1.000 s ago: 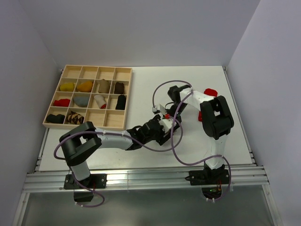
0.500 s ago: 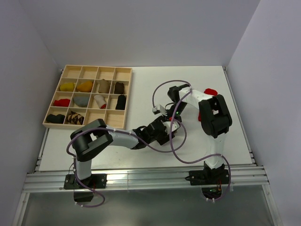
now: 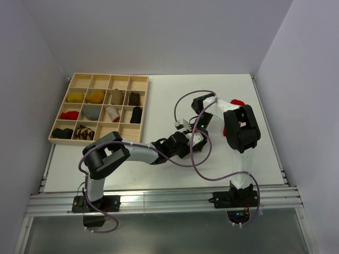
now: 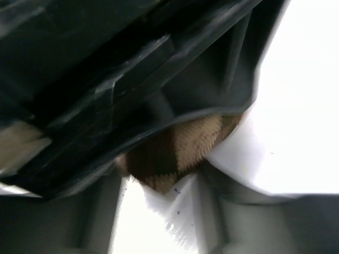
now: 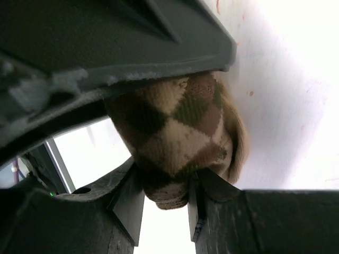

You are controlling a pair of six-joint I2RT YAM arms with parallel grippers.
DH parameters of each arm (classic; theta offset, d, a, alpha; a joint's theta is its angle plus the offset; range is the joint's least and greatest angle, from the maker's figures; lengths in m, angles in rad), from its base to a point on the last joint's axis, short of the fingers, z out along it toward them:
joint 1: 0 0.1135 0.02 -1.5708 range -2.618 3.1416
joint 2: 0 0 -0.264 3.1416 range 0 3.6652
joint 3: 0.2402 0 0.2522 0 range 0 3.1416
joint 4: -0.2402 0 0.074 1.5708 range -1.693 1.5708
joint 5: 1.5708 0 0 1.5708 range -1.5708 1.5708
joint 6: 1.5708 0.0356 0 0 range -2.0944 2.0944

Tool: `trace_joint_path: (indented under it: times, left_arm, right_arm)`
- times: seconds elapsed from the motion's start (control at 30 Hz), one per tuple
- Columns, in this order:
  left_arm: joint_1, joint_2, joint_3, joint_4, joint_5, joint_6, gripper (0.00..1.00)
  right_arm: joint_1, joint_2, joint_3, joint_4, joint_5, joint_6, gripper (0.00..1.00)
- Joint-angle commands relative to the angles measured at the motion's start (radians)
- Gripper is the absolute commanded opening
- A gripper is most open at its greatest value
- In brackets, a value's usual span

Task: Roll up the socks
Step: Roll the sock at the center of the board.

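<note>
A brown-and-tan argyle sock (image 5: 177, 132), rolled into a bundle, is pinched at its lower end between my right gripper's (image 5: 163, 203) two fingers. In the left wrist view the same sock (image 4: 177, 151) lies under the right gripper's black body, its end at the tips of my left gripper (image 4: 159, 214), whose jaws stand apart. In the top view both grippers meet mid-table, left (image 3: 183, 145) and right (image 3: 197, 137), and hide the sock. A red sock (image 3: 237, 102) lies on the table behind the right arm. No loose black sock shows.
A wooden tray (image 3: 128, 135) with many compartments sits at the far left and holds several small sock bundles. The right arm's purple cable (image 3: 197, 169) loops over the table near the grippers. Walls close in on three sides.
My left arm has swung its elbow in and lowered its gripper against the right gripper. The right gripper has shifted slightly right.
</note>
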Motion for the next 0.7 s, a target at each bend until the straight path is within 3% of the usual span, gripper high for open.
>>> trace_joint_path:
  times: [0.0, 0.1, 0.2, 0.23, 0.27, 0.3, 0.37, 0.4, 0.5, 0.67]
  left_arm:
    - [-0.023, 0.05, 0.066, -0.036, 0.145, 0.019, 0.46]
    - [-0.023, 0.062, 0.069, -0.056, 0.18, -0.024, 0.15]
    - [-0.023, 0.065, 0.061, -0.069, 0.197, -0.068, 0.0]
    - [-0.023, 0.059, 0.057, -0.066, 0.201, -0.089, 0.02]
    - [-0.023, 0.055, 0.051, -0.066, 0.198, -0.099, 0.1]
    - [-0.023, 0.048, 0.037, -0.063, 0.177, -0.109, 0.3]
    - [-0.022, 0.013, 0.009, -0.043, 0.163, -0.122, 0.36]
    - [-0.022, -0.001, -0.02, -0.026, 0.125, -0.123, 0.45]
    - [-0.008, -0.07, -0.092, 0.017, 0.082, -0.166, 0.56]
    - [0.02, -0.183, -0.179, 0.062, 0.03, -0.186, 0.64]
  right_arm:
    - [0.03, 0.056, 0.008, -0.007, 0.016, 0.014, 0.17]
    - [0.029, 0.061, 0.012, -0.007, 0.012, 0.02, 0.17]
    - [0.026, 0.065, 0.015, -0.007, 0.004, 0.023, 0.17]
    - [0.026, 0.065, 0.015, -0.007, 0.004, 0.026, 0.17]
    - [0.024, 0.067, 0.017, -0.007, 0.004, 0.028, 0.17]
    - [0.024, 0.07, 0.02, -0.009, 0.004, 0.031, 0.17]
    - [0.024, 0.07, 0.023, -0.007, 0.005, 0.039, 0.16]
    - [0.024, 0.07, 0.023, -0.007, 0.007, 0.04, 0.16]
    - [0.024, 0.073, 0.031, -0.002, 0.012, 0.051, 0.16]
    - [0.024, 0.078, 0.038, 0.002, 0.01, 0.06, 0.11]
